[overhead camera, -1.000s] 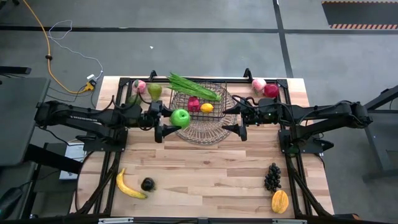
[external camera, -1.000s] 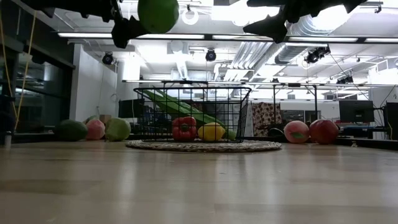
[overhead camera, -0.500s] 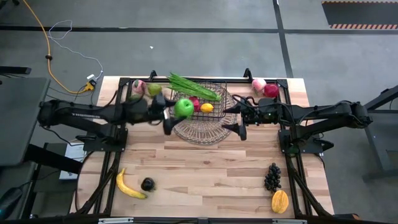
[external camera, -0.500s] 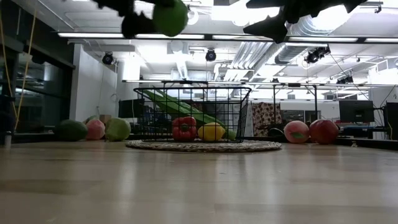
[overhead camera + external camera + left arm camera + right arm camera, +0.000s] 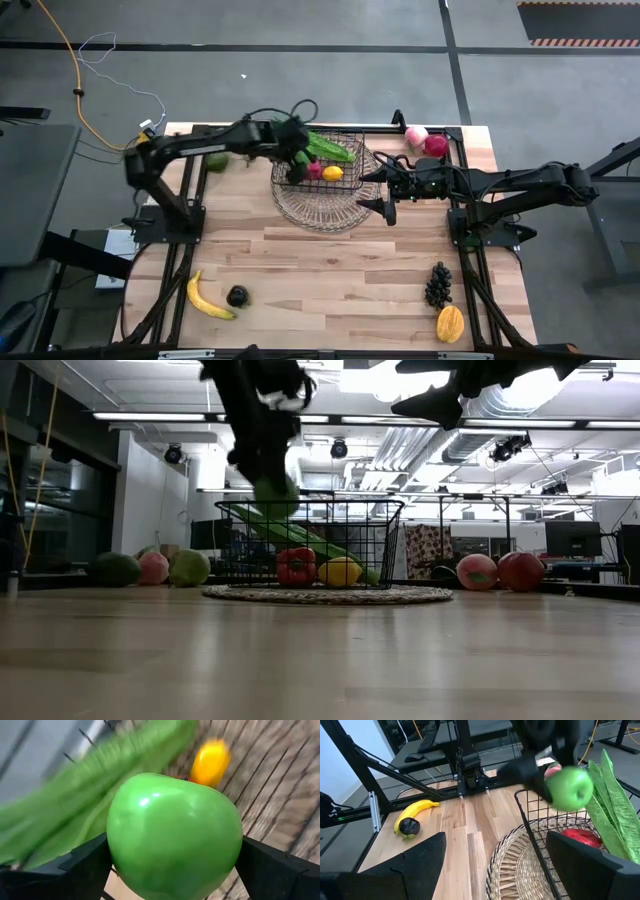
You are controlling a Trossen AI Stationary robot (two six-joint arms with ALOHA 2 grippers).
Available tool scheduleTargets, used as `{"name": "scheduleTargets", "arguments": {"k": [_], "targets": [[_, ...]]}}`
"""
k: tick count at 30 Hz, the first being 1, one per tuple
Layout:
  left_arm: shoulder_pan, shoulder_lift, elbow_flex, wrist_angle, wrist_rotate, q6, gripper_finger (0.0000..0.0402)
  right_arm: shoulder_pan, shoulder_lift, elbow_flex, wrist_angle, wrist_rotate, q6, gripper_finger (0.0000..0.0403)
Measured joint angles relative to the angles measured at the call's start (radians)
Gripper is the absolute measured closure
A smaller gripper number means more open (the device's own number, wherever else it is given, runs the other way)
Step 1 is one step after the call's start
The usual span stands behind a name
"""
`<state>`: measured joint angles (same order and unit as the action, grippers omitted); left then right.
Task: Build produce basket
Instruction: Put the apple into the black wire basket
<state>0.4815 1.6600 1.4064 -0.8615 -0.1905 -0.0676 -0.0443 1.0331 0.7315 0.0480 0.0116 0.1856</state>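
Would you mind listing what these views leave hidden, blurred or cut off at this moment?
- High view: the green apple is hidden under the left gripper over the basket.
- Low view: the right gripper is cut off by the top edge.
- Left wrist view: the leafy bunch and a yellow fruit are motion-blurred.
- Right wrist view: whether the apple is above or already inside the basket cannot be told.
- High view: the dark fruit beside the banana is too small to identify.
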Motion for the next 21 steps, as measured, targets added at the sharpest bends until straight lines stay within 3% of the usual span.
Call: {"name": "scheduleTargets", "arguments": {"k": [8,21], "targets": [[0.017,0.131,0.003,-0.063,-0.001,0.099,0.0045,0.0,0.0,0.0,-0.003,0.0,0.001,0.0068],[0.014,0.146,0.004,-0.058,-0.038,0.181,0.0045,0.0,0.0,0.0,-0.006,0.0,0.001,0.0068]]}}
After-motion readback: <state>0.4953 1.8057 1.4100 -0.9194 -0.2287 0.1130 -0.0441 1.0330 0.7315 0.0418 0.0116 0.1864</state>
